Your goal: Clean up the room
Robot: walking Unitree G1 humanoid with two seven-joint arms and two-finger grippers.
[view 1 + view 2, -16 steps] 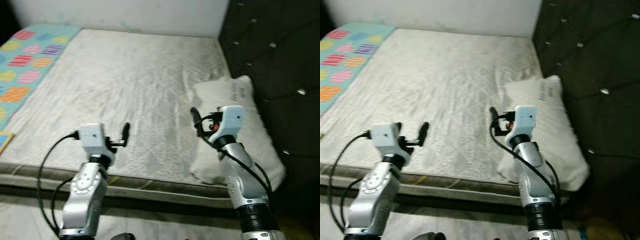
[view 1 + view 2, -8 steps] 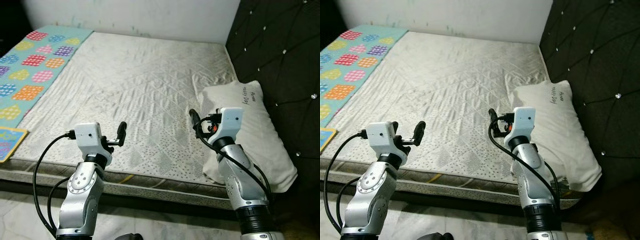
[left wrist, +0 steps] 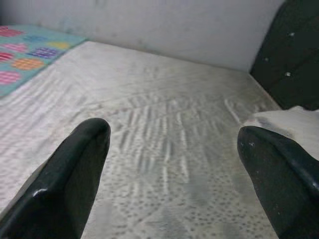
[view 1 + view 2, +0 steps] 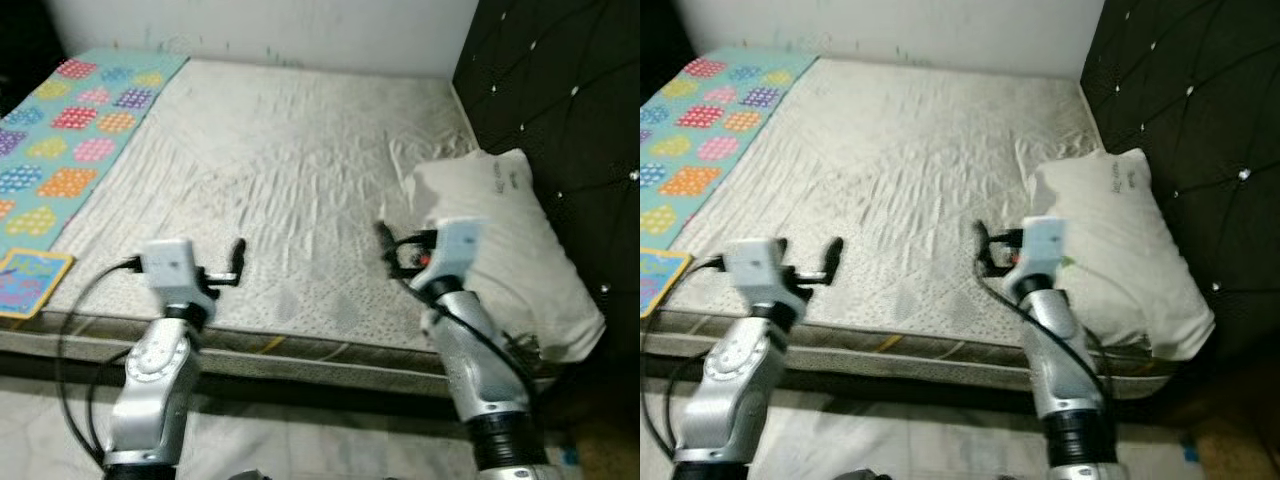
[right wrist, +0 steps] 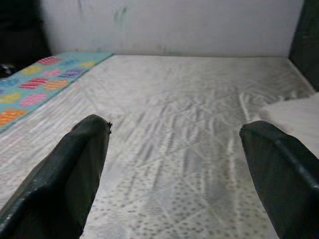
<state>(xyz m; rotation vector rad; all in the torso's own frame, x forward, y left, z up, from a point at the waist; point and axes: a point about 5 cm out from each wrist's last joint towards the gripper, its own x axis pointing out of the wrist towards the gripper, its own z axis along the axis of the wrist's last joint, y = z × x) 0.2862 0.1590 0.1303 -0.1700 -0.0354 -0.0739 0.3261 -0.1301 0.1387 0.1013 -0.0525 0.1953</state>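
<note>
A bed with a pale quilted mattress (image 4: 280,170) lies before me. A white pillow (image 4: 500,235) rests at its right end against the black tufted headboard (image 4: 560,90). Along the left side lies a teal blanket with coloured patches (image 4: 70,140). A small colourful flat item (image 4: 30,283) sits at the front left edge. My left gripper (image 4: 228,265) hovers open over the front edge of the mattress, empty, its fingers (image 3: 75,164) wide apart. My right gripper (image 4: 400,250) stands open just left of the pillow, its fingers (image 5: 70,169) also spread with nothing between them.
A white wall (image 4: 260,25) runs behind the far side of the bed. A light tiled floor (image 4: 300,445) lies between me and the mattress side. Black cables (image 4: 75,330) loop from my left arm.
The whole picture has shifted and blurred, so the camera has moved. Both arms hold the same pose, open and empty, over the front of the bed.
</note>
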